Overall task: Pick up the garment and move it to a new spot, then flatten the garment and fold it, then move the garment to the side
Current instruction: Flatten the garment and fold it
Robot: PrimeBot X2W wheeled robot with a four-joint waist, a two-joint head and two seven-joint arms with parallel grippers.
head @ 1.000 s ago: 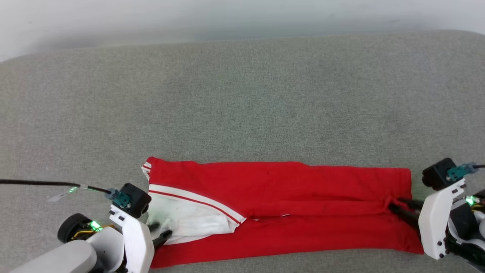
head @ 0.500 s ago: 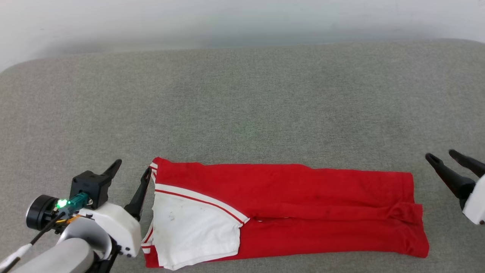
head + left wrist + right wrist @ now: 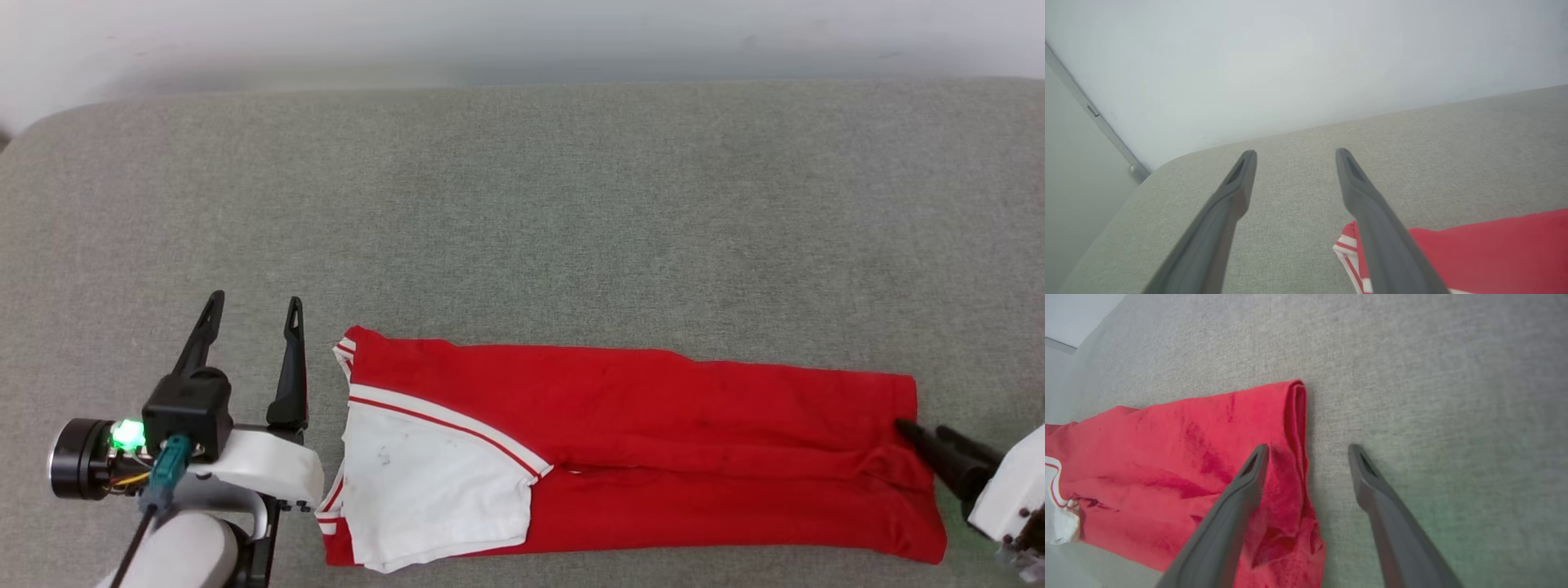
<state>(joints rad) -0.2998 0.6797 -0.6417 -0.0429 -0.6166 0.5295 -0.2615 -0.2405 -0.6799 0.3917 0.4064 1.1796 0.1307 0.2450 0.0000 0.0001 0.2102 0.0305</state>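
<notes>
Fingers apart and empty, the left gripper (image 3: 254,303) sits just left of the garment's (image 3: 653,433) sleeve end, and the right gripper (image 3: 919,428) has one finger over its right hem. The garment lies near, a long band running left-right, one end nearest each arm

My left end effector (image 3: 255,300) sits at the lower left of the head view. Its two dark fingers (image 3: 290,359) are spread wide, empty, and point straight away from me. A green light (image 3: 126,434) glows at that wrist. My right end effector (image 3: 918,427) reaches in from the lower right edge, angled leftward. Its jaws are parted too and grip nothing, and its white wrist housing (image 3: 1004,490) is partly cut off.
</notes>
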